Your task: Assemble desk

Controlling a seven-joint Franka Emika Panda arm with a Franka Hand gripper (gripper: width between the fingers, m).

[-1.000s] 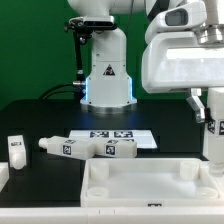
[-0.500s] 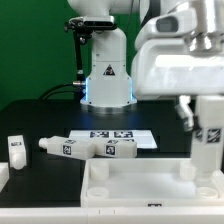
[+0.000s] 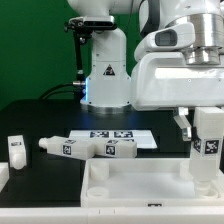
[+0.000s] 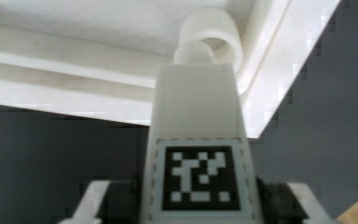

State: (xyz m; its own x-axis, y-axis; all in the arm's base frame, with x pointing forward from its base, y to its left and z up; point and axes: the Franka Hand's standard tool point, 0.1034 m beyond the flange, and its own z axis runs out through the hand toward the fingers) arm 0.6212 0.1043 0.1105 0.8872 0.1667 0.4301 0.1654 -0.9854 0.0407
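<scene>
The fingers clamp a white leg upright over the desk panel's corner, so seating it looks next: lower squarely, then twist.

The exterior view sits low, facing the robot base across the tabletop panel. The wrist view looks closely along the tagged leg toward that panel; both views share these.

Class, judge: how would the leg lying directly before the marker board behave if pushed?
The leg looks like moulded plastic, so probably stiff and light. Its flat tagged faces suggest sliding, not rolling. Lying flat, it seems unlikely to tip.
</scene>
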